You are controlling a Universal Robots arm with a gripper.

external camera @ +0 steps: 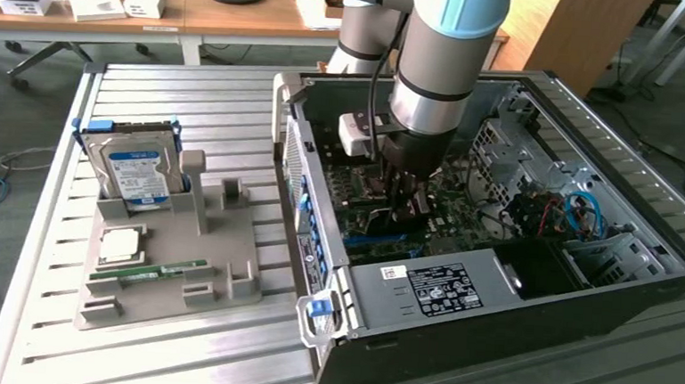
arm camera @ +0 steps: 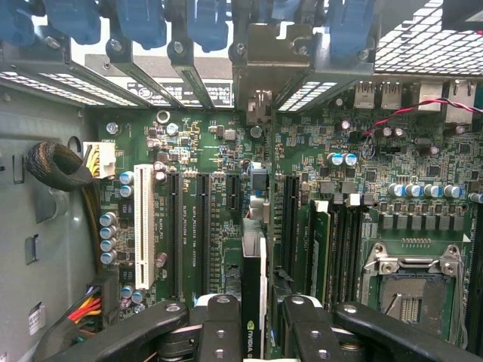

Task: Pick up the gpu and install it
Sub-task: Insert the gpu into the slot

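Gpu (arm camera: 253, 290) is inside the computer case (external camera: 622, 289), held on its edge above the motherboard (arm camera: 355, 173). In the wrist view it is seen as a thin dark strip with a small green logo. The tool (arm camera: 256, 328) is pinching the gpu: one black finger (arm camera: 219, 324) presses on each flat side of the card. The card runs in the same direction as the long black slots (arm camera: 205, 219) on the motherboard and lies between two of them. I cannot tell if its lower edge already touches a slot. Its metal end plate (arm camera: 264, 56) is close to the rear wall of the case, among the blue clips (arm camera: 207, 23).

In the exterior view the arm goes down into the open case, and the tool (external camera: 405, 191) is near the middle of the case, just beyond the power supply box (external camera: 432, 291).

Outside the case, on the exterior view's left, a grey holder (external camera: 196, 254) stands on the metal desk (external camera: 182, 93). It carries a hard drive (external camera: 136, 172) with a blue label standing upright, a square chip (external camera: 119, 245) and a green memory stick (external camera: 147, 272) lying flat.
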